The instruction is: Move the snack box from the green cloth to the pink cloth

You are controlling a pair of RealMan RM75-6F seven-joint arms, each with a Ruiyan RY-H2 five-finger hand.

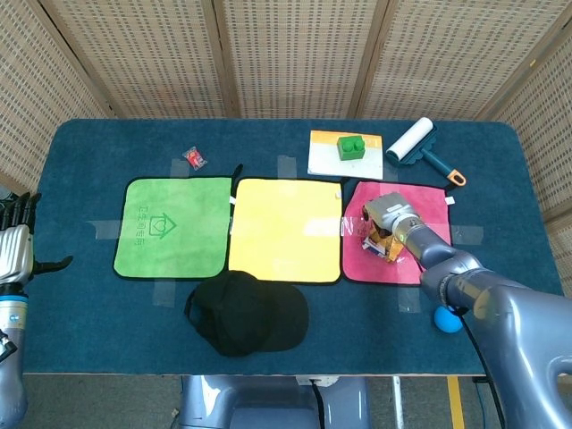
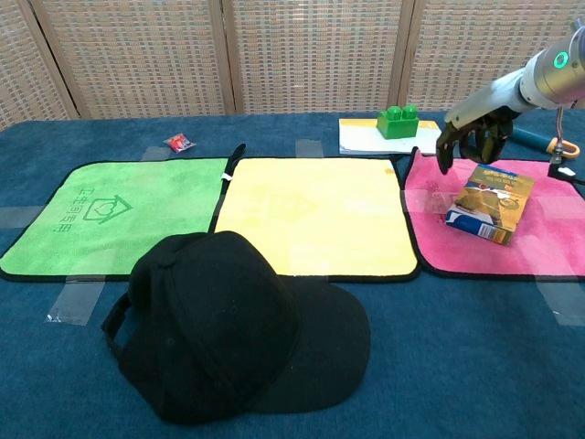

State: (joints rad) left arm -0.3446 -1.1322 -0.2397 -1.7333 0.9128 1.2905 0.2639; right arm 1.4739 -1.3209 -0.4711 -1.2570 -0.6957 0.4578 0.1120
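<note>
blue table (image 1: 89,340) carries green cloth (image 1: 174,227), yellow cloth (image 1: 286,230), pink cloth (image 1: 427,204), black cap (image 1: 243,312)

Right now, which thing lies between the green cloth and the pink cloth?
The yellow cloth lies between the green cloth and the pink cloth, which holds the snack box. Both views show this; the head view shows it best.

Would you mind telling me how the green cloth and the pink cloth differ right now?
The green cloth lies bare, while the pink cloth carries the snack box. The green cloth shows a printed house-like logo; no such mark is visible on the pink cloth. The right hand hovers above the pink cloth; no hand is near the green one. Both lie flat on the blue table, flanking the yellow cloth.
</note>
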